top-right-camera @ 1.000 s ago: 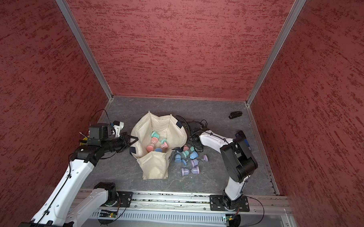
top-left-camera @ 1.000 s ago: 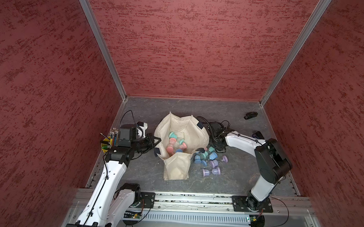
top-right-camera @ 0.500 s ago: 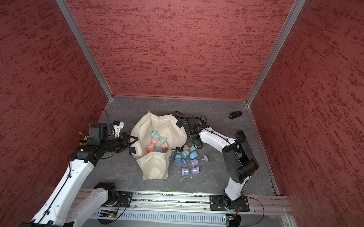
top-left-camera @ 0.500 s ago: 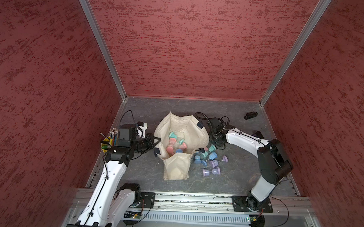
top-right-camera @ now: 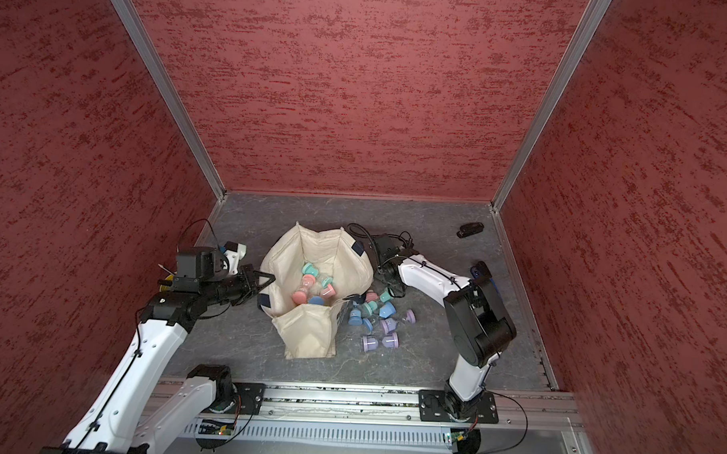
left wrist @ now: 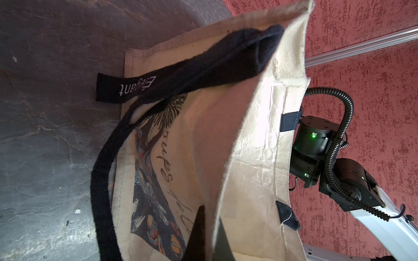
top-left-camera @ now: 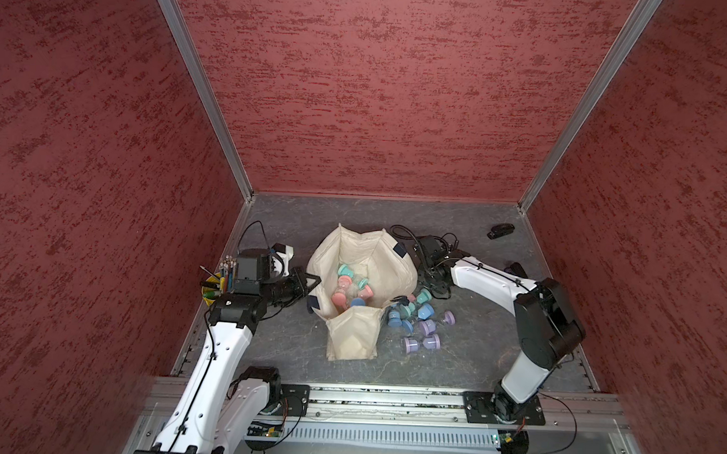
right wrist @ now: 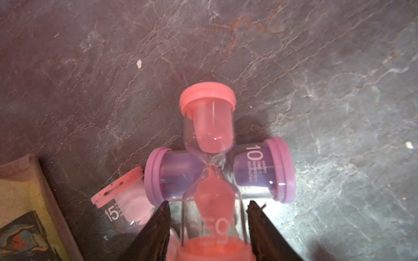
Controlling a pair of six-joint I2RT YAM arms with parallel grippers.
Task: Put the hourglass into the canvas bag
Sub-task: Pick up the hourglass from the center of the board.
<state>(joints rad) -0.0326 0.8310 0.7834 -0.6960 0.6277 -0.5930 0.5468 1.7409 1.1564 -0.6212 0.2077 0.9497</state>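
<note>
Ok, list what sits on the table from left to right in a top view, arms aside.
pencil cup → canvas bag → loose hourglasses → small black object

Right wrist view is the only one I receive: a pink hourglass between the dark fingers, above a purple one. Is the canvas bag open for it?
Observer: Yes. The left gripper is shut on the canvas bag's rim, and the mouth is wide open.
Operator: Is something already inside, before the pink hourglass goes in?
Observer: Several hourglasses lie inside, with teal, pink and blue caps.
Operator: And outside the bag?
Observer: Loose hourglasses, blue, teal and purple, lie clustered on the table beside the bag, on the right arm's side.
</note>
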